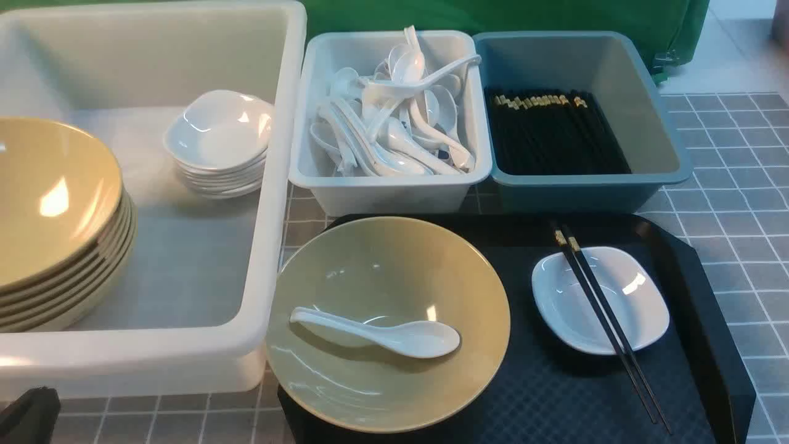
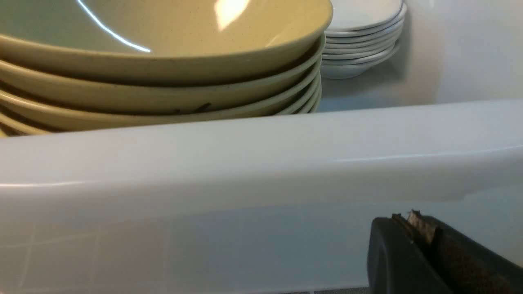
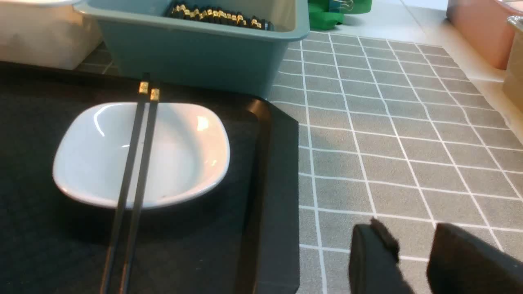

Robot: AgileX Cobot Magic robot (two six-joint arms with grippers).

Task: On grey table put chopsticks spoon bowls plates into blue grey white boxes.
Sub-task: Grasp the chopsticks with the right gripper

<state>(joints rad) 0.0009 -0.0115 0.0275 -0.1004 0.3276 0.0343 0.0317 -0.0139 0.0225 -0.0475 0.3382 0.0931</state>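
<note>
Left gripper (image 2: pixel 412 220), jaws pressed together on nothing, sits low just outside the near wall of the large milky white box (image 1: pixel 271 185), at 7 o'clock of the front view. Right gripper (image 3: pixel 410 241) stands part open, nothing between its fingers, over bare grey table (image 3: pixel 388 122) off the 4 o'clock side of the black tray (image 1: pixel 709 320). On the tray a beige bowl (image 1: pixel 394 271) lies at 9 o'clock with a white soup spoon (image 1: pixel 382 333) inside it, handle toward 9. At 3 o'clock a small white plate (image 1: pixel 635 302) carries a pair of black chopsticks (image 1: pixel 601 314) across it, gold bands toward 11. The large box holds a stack of beige bowls (image 1: pixel 55 216) at 9 o'clock and a stack of white plates (image 1: pixel 219 135) at 2 o'clock. At 12 o'clock of the tray, the grey-white box (image 1: pixel 382 191) holds a heap of spoons (image 1: pixel 400 123) and the teal-blue box (image 1: pixel 653 123) a bundle of chopsticks (image 1: pixel 555 132)
</note>
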